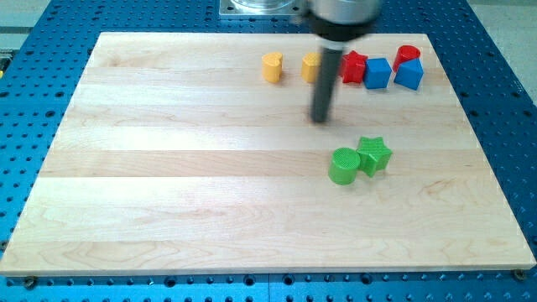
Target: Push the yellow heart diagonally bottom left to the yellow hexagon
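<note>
Below yellow hexagon: my tip, board open.

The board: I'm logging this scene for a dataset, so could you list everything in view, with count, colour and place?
yellow heart: one, yellow, view's top, left of the rod
yellow block: one, yellow, partly hidden behind the rod, shape unclear
red blocks: two, red, view's top right; one beside the rod, one behind the right blue block
blue blocks: two, blue, view's top right
green cylinder: one, green, right of centre
green star: one, green, touching the cylinder's right
board: one, pale wood, on a blue perforated table
my tip: one, dark rod end, below the yellow block, above the green pair
</note>
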Motion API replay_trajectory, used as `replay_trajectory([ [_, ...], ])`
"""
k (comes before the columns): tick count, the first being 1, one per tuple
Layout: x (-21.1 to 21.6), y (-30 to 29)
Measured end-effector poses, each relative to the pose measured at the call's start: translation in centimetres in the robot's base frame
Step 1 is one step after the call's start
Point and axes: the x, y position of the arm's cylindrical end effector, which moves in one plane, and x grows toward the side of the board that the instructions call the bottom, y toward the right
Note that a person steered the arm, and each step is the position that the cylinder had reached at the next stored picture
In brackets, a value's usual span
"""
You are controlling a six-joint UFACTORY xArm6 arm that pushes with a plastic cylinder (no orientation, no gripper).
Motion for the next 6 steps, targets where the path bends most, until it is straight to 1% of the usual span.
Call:
replay_trajectory([
  [1, -2.0, -11.3],
  [2, -10.3, -11.5],
  [3, -10.9, -4.4],
  [4, -3.5, -1.5],
  [5, 2.0, -1.7],
  [6, -3.6, -9.6],
])
